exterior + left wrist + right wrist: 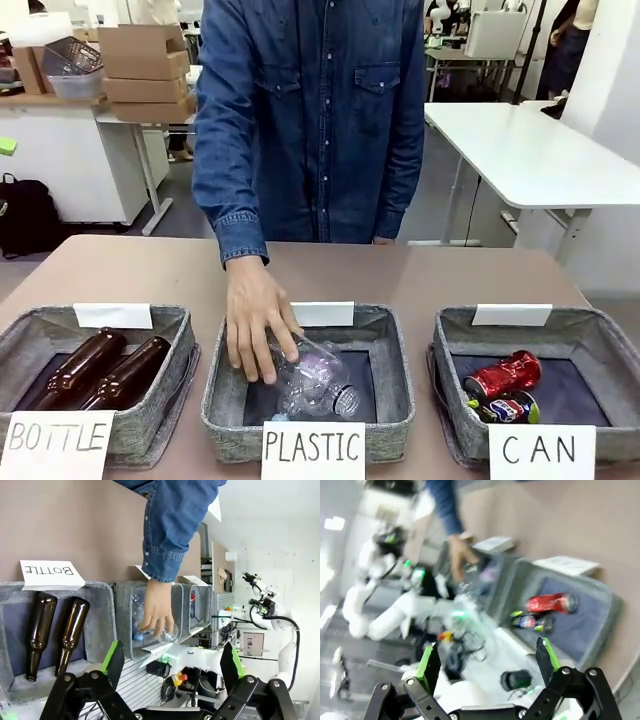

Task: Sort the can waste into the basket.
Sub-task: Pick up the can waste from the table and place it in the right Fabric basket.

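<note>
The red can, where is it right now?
In the front view the red can lies inside the basket marked CAN, on the robot's right, touching the dark blue can just in front of it.

Both cans (503,385) lie in the right basket (455,335), beside the middle bin (385,330).

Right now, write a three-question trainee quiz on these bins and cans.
1. True or false: the red can and the blue can lie inside the CAN basket.
2. What is the person's hand on? A) a brown bottle B) the clear plastic bottle C) a can
3. Fill in: the left gripper and the right gripper are both ____.

Key: 1 true; 2 B; 3 open
</note>
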